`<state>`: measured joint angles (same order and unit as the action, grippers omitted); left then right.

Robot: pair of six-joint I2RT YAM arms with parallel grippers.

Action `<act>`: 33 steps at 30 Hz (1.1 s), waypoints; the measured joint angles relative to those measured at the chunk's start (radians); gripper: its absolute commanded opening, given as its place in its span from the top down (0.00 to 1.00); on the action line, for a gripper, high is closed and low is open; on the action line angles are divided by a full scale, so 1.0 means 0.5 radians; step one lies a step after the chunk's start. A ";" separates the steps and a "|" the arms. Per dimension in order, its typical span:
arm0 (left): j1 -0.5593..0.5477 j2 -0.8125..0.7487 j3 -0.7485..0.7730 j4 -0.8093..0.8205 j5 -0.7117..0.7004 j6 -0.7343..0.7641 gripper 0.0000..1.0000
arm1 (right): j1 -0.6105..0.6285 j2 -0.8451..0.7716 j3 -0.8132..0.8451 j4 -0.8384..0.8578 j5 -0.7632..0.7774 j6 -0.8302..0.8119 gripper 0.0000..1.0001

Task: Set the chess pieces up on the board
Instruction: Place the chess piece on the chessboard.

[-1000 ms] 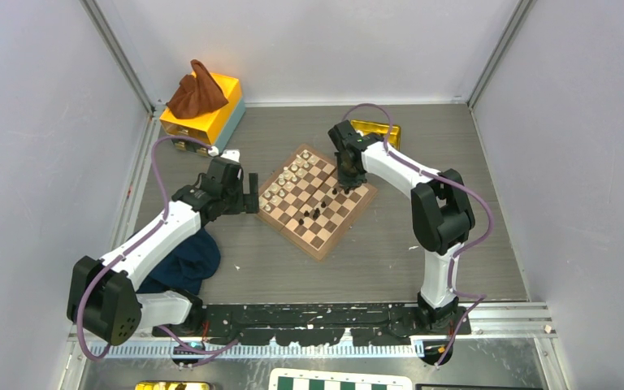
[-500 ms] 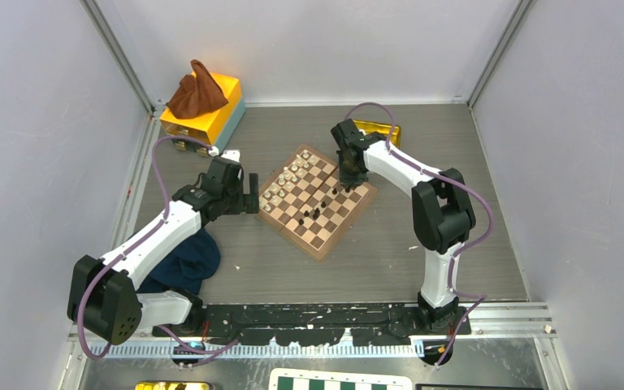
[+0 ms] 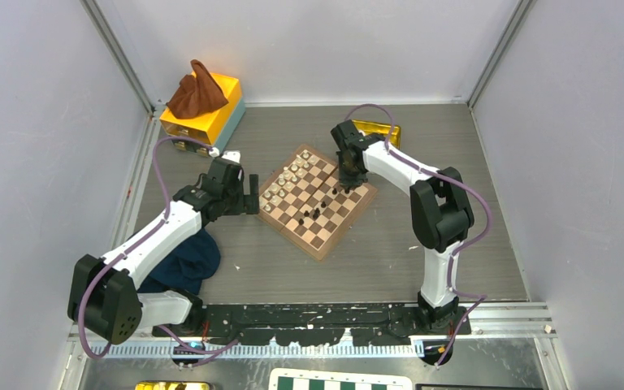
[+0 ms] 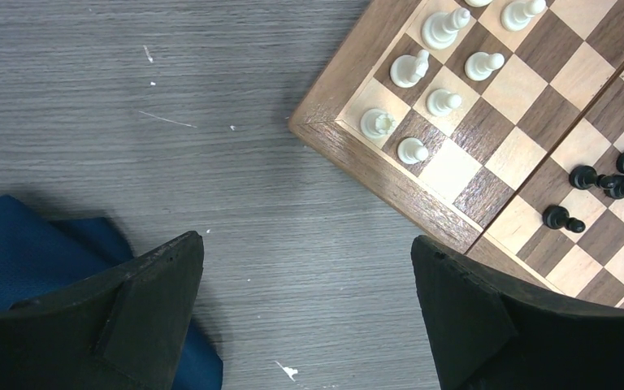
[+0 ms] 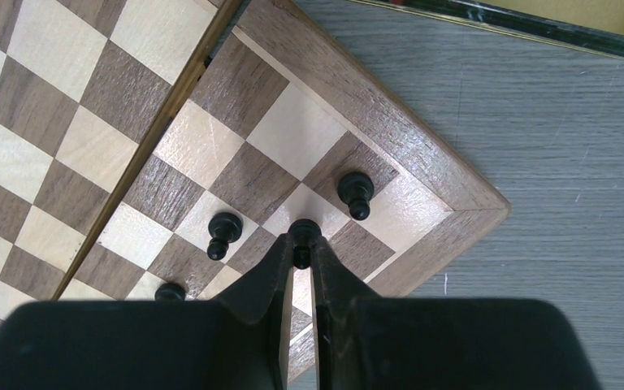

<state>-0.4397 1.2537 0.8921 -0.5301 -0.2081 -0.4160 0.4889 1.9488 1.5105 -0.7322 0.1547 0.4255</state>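
The wooden board lies turned like a diamond mid-table. My right gripper is shut on a black chess piece, pinched between its fingertips over the squares near the board's right corner. Two more black pieces stand close beside it. Several black pieces are gathered further along the board. Cream pieces fill the left side. My left gripper hangs open over bare table just off the board's left corner, holding nothing.
A blue cloth lies under the left arm, also seen in the left wrist view. A yellow box with a brown cloth sits at back left, a gold tray behind the right gripper. A green-and-white board shows at the bottom edge.
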 measured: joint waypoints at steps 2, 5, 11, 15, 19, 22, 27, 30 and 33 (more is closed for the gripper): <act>0.000 0.002 -0.002 0.002 0.000 -0.001 0.01 | 0.000 0.008 -0.001 0.002 0.000 0.000 0.98; 0.000 0.005 -0.008 0.004 0.000 -0.002 0.01 | 0.000 0.014 -0.002 0.005 -0.002 -0.001 0.98; 0.000 0.017 -0.011 0.005 0.000 -0.006 0.00 | 0.000 0.026 -0.003 0.006 -0.002 -0.001 0.96; 0.002 0.025 -0.011 0.005 0.000 -0.006 0.00 | -0.001 0.031 -0.003 0.011 -0.002 -0.002 0.90; 0.002 0.025 -0.013 0.005 0.000 -0.006 0.00 | -0.001 0.031 -0.002 0.011 -0.002 -0.002 0.82; 0.002 0.026 -0.013 0.005 0.000 -0.007 0.00 | -0.001 0.031 0.002 0.010 -0.002 -0.003 0.78; 0.002 0.030 -0.013 0.005 0.000 -0.006 0.00 | -0.001 0.031 0.014 -0.006 -0.005 -0.010 0.70; 0.002 0.031 -0.013 0.005 0.000 -0.006 0.01 | -0.001 0.031 0.037 -0.018 -0.005 -0.012 0.69; 0.002 0.034 -0.013 0.005 0.000 -0.006 0.00 | -0.001 0.031 0.060 -0.020 -0.004 -0.016 0.68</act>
<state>-0.4385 1.2705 0.8856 -0.5274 -0.2081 -0.4191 0.4885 1.9644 1.5402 -0.7422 0.1528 0.4175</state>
